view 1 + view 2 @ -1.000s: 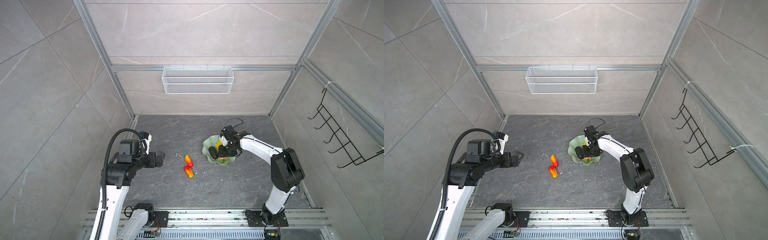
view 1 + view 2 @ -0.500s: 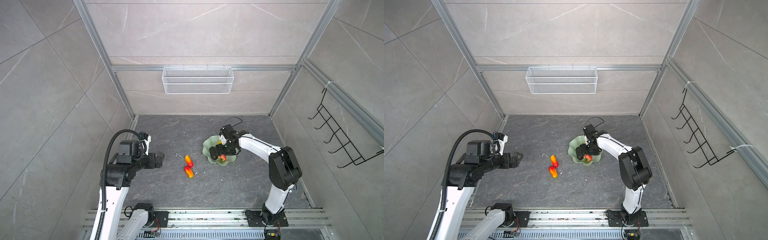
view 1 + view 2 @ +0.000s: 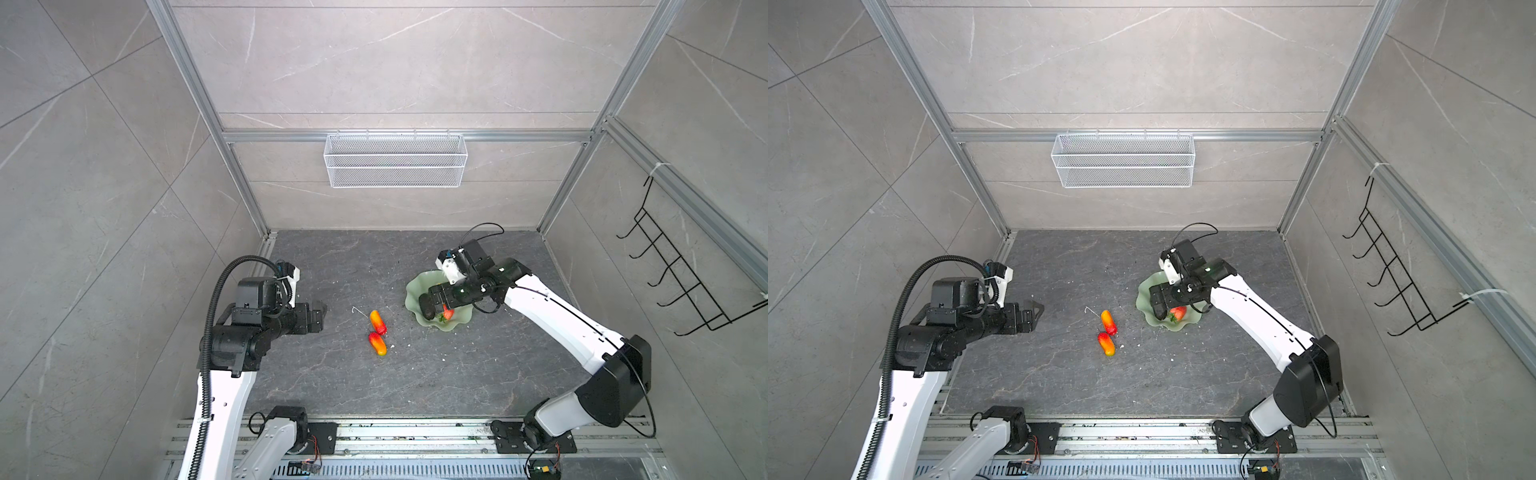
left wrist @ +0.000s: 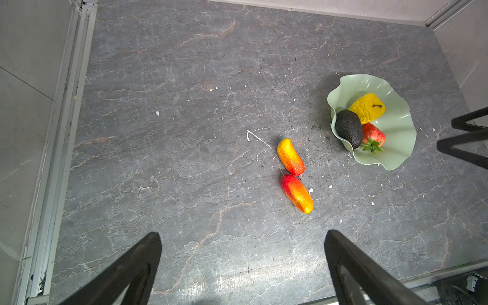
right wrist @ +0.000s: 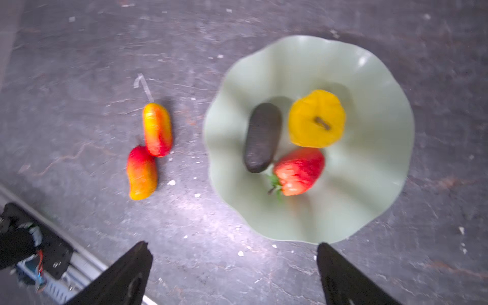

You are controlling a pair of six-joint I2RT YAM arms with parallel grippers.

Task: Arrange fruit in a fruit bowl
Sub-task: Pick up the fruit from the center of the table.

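- The table [image 3: 332,382] is dark stone with white specks scattered over it.
- My right gripper [image 5: 232,247] hangs above the bowl. A second ago its jaws were nearly pressed together; now they are spread wide with nothing between them.
- My left gripper [image 4: 243,233] hovers at the left, jaws spread and empty, well apart from any fruit.
- The bowl [image 5: 369,79] sits right of centre on the table.
- The dark oval [image 5: 261,137] lies in the bowl's left part, with the yellow fruit [image 5: 317,118] just beside it, farther in.
- The far long fruit [image 4: 290,157] and the near long fruit [image 4: 297,194] touch end to end on the table, just left of the bowl and outside it.
- The strawberry [image 5: 299,171] is the new arrival. It lies free in the bowl's near part, against the dark oval.
- I judge the drop done. Three fruits are in and two are left, and either arm could take the long pair next.
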